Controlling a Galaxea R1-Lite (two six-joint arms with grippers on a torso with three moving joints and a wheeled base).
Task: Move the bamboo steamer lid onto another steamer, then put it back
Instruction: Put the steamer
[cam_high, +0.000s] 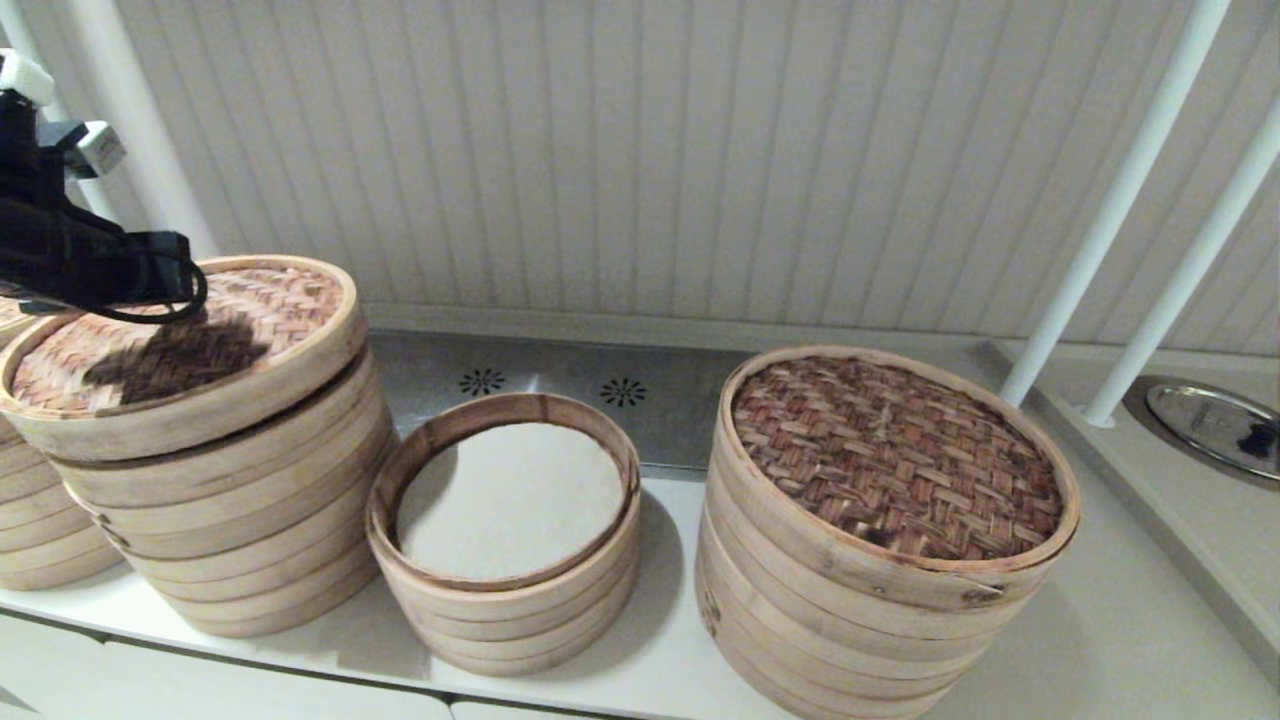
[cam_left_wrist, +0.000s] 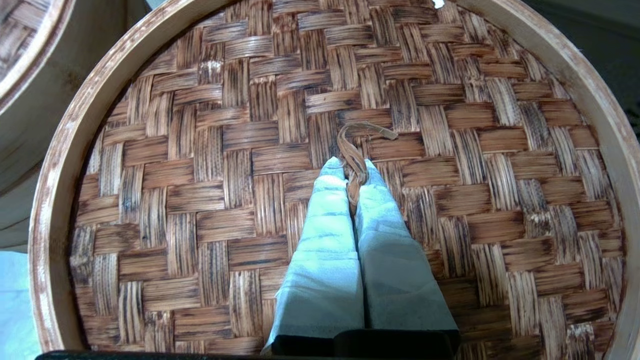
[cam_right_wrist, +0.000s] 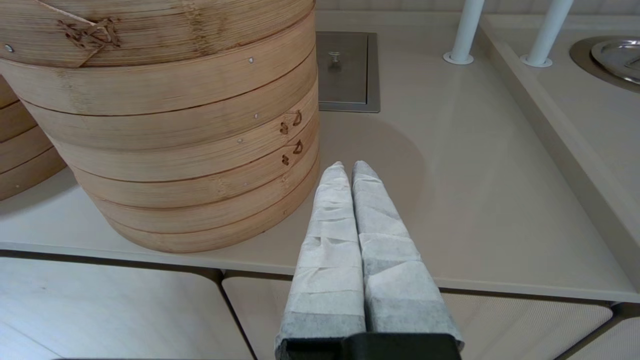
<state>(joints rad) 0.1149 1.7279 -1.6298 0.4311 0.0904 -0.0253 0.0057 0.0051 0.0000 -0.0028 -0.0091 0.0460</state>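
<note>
Your left hand (cam_left_wrist: 356, 172) is clenched on the small loop handle (cam_left_wrist: 357, 150) at the centre of the bamboo steamer lid (cam_left_wrist: 225, 165), its two wrapped fingers (cam_left_wrist: 325, 235) pressed together with the loop pinched between their tips. In the head view that hand sits at about 9 o'clock, above the lid (cam_high: 190, 340), which lies slightly tilted on top of the medium stack of pale rings (cam_high: 240, 530). At 6 o'clock from centre you see the narrow steamer (cam_high: 505, 590) standing uncovered, a white liner (cam_high: 510, 500) showing inside it. The widest steamer (cam_high: 880, 560), with its dark-brown weave, stands at about 4 o'clock. All three rest on the pale surface (cam_high: 1120, 640). Your right hand (cam_right_wrist: 347, 167) is closed on nothing, hanging low above the surface's front edge, just beside the widest steamer's wall (cam_right_wrist: 175, 150)
</note>
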